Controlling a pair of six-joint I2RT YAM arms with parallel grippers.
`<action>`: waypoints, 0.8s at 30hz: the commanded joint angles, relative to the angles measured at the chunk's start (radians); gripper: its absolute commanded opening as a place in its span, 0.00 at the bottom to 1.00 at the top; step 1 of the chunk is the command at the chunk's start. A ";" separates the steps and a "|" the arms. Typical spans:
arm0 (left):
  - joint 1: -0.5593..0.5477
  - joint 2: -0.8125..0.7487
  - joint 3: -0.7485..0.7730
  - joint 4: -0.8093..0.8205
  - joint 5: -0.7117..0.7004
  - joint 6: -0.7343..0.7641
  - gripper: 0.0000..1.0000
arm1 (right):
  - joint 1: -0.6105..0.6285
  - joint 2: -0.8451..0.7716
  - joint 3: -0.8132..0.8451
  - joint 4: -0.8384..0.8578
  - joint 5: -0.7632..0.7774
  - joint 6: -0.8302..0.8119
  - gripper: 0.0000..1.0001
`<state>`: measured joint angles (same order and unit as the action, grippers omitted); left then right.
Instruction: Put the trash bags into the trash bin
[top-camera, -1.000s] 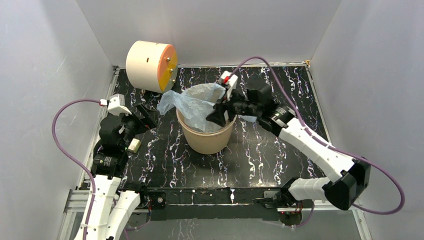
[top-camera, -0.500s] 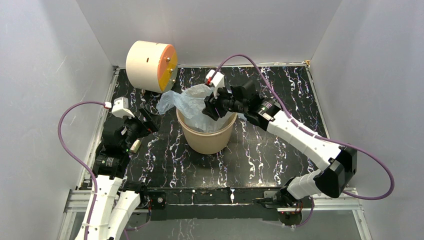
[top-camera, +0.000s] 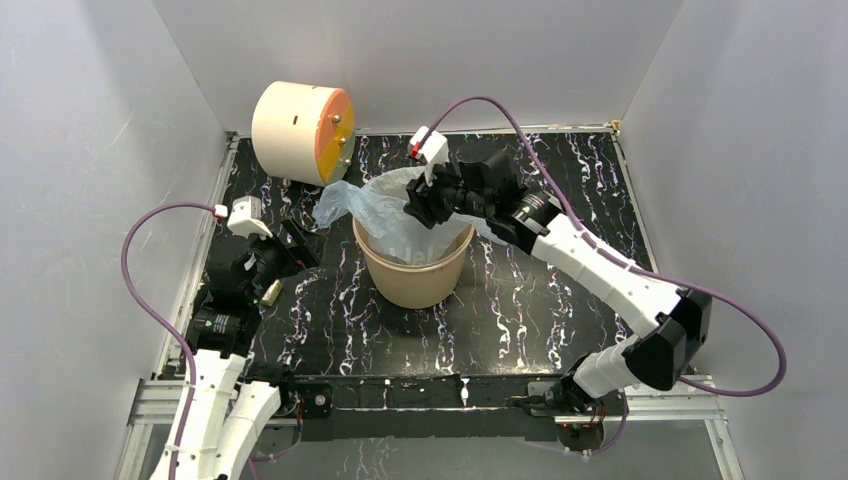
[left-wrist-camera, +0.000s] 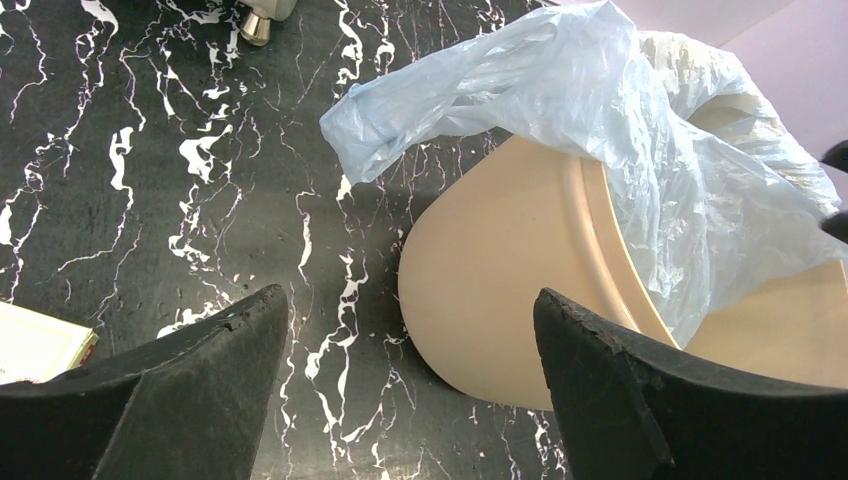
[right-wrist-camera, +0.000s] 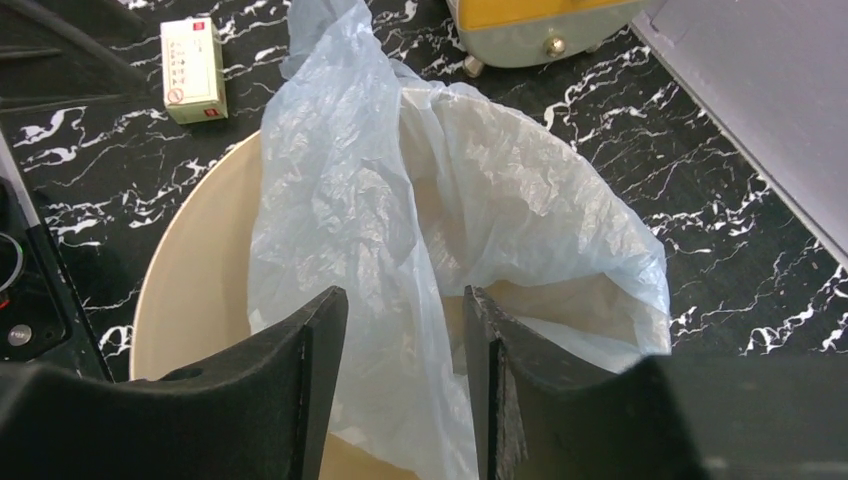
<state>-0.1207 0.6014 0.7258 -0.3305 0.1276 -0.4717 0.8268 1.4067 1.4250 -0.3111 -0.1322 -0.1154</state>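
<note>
The pale blue trash bag (top-camera: 385, 205) is draped into the tan trash bin (top-camera: 410, 280) at the table's middle, with one end hanging out over the far-left rim. My right gripper (top-camera: 418, 212) hovers over the bin's mouth. In the right wrist view its jaws (right-wrist-camera: 405, 292) stand part open with the bag's film (right-wrist-camera: 380, 200) between and below them, not pinched. My left gripper (top-camera: 295, 235) sits left of the bin, wide open and holding nothing. The left wrist view shows that gripper (left-wrist-camera: 410, 295) facing the bin wall (left-wrist-camera: 500, 270) and the loose bag end (left-wrist-camera: 560, 90).
A cream drum with an orange face (top-camera: 300, 118) stands at the back left, close to the bag's hanging end. A small white card box (top-camera: 268, 291) lies on the black marbled table by the left arm. White walls enclose three sides.
The right arm has moved and turned a little, its gripper staying over the bin's mouth, and its jaws have narrowed. The left arm shifted slightly.
</note>
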 joint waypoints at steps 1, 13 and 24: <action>0.004 0.001 -0.007 0.005 0.021 0.011 0.89 | 0.006 0.075 0.093 -0.077 -0.018 -0.032 0.53; 0.004 0.003 -0.034 0.022 0.033 0.004 0.88 | 0.005 0.065 0.097 -0.088 -0.073 -0.030 0.16; 0.004 0.012 -0.059 0.147 -0.101 -0.218 0.89 | 0.005 -0.016 -0.003 -0.078 -0.192 -0.018 0.00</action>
<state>-0.1207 0.6098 0.6907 -0.2771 0.1253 -0.5499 0.8268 1.4490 1.4525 -0.4282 -0.2687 -0.1387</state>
